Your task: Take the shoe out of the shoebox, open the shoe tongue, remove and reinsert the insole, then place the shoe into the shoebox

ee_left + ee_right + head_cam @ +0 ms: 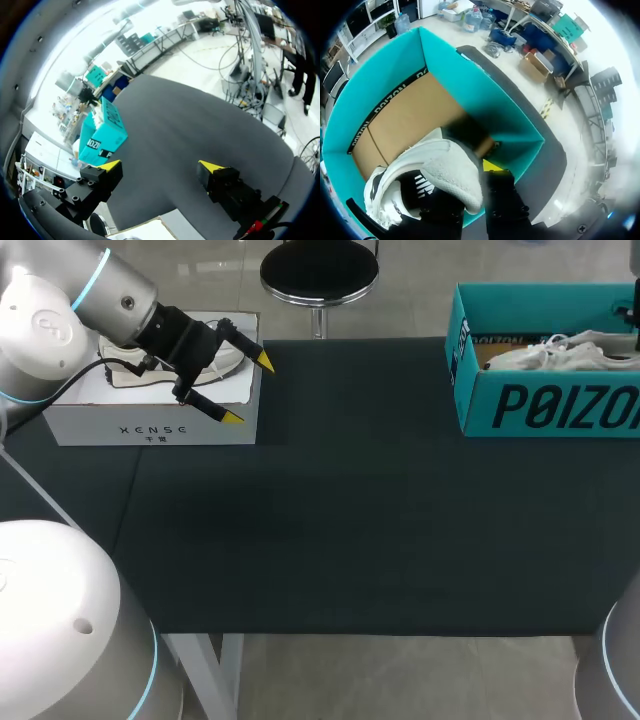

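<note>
Teal shoebox at the counter's far right, white shoe inside. The right gripper is set at the shoe's collar, apparently for lifting; it is grasped. The left gripper, fingers released, is held aside over a white box.

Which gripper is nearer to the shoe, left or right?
Right. The right gripper is at the shoe, inside the shoebox. The left gripper is at the white box, far across the table from the shoe.
</note>
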`<state>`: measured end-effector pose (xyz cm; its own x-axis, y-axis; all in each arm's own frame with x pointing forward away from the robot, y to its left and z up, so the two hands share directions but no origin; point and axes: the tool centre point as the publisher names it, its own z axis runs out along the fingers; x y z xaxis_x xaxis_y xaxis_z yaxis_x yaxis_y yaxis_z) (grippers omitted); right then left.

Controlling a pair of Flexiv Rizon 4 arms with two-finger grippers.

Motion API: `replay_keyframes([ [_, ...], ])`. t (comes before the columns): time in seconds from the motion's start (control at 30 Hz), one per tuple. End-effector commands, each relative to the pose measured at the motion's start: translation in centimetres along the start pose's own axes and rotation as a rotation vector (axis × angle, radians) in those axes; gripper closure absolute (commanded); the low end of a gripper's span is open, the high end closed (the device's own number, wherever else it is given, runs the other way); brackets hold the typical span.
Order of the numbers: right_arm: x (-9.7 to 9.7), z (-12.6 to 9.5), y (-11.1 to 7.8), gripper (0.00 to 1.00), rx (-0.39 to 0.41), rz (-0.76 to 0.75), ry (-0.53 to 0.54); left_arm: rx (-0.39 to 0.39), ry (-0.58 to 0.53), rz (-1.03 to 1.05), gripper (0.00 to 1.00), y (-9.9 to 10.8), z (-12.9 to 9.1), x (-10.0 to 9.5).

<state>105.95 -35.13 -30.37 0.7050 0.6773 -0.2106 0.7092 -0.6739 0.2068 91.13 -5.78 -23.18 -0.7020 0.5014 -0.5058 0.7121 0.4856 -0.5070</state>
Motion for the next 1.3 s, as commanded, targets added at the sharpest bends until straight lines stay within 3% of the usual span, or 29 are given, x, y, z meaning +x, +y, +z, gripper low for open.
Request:
replay_keyframes([
  [0.03, 0.6, 0.8, 0.6, 1.00, 0.002, -0.002, 0.000, -0.003, 0.003, 0.001, 0.00, 0.0, 0.0, -0.1],
  [1.03, 3.8, 7.1, -0.7, 1.00, -0.007, -0.089, -0.034, -0.003, 0.003, 0.001, 0.00, 0.0, 0.0, -0.1],
  [1.3, 3.8, 7.3, -0.5, 1.00, -0.005, -0.084, -0.034, -0.003, 0.003, 0.001, 0.00, 0.0, 0.0, -0.1],
])
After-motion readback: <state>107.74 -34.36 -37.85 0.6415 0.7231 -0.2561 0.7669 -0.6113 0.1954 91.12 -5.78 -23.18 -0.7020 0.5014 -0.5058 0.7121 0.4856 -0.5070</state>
